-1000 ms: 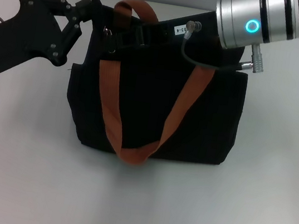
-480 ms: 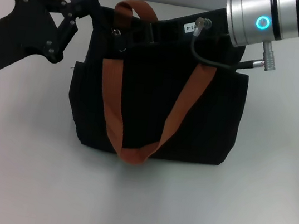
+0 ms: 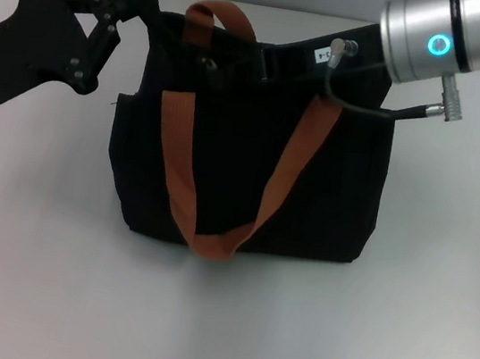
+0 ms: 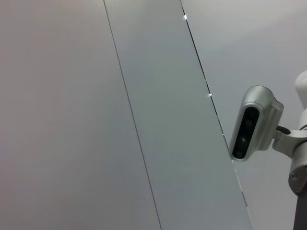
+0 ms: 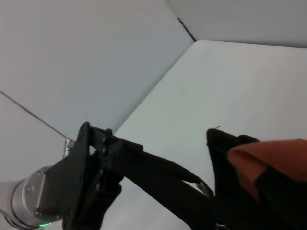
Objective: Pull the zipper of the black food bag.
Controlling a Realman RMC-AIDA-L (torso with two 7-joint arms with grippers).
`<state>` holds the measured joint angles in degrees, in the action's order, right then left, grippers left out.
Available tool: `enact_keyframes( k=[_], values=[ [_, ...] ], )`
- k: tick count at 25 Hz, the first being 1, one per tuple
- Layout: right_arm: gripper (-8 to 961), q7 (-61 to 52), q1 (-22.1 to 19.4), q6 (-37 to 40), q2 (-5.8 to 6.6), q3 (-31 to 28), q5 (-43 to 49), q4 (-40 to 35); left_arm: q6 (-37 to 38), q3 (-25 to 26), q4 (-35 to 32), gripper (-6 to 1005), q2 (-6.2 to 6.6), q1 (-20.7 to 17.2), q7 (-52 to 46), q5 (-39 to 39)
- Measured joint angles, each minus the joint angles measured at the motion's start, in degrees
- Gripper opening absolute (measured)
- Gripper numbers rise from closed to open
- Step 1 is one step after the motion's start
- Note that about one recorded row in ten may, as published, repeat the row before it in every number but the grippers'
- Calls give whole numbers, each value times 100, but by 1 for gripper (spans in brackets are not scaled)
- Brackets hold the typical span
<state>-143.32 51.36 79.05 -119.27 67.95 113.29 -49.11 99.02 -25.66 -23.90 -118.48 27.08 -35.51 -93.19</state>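
The black food bag (image 3: 309,199) stands upright at the table's middle with two rust-brown handles (image 3: 179,161). My left gripper (image 3: 148,5) is shut on the bag's top left corner. It also shows in the right wrist view (image 5: 192,184), meeting the bag's edge (image 5: 230,191). My right gripper (image 3: 231,61) lies black along the bag's top edge, reaching in from the right. The small silver zipper pull (image 3: 210,64) sits at its tip, between the two handles. The fingers are hard to make out against the black fabric.
The pale table (image 3: 219,321) spreads out around the bag. My right arm's silver forearm (image 3: 461,32) and its cable (image 3: 368,108) hang over the bag's back right. The left wrist view shows only wall panels and my right arm with its wrist camera (image 4: 249,124).
My right arm has moved to the right along the bag's top, and the silver zipper pull has moved right with it. My left gripper has lifted slightly at the bag's corner.
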Motion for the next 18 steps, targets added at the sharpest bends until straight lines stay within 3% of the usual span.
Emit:
enact_keyframes(
  k=[18],
  values=[
    [-2,-521,-867,263,15,-216,542,-1278,-111,8,0,9,0,-10,14,45]
  ],
)
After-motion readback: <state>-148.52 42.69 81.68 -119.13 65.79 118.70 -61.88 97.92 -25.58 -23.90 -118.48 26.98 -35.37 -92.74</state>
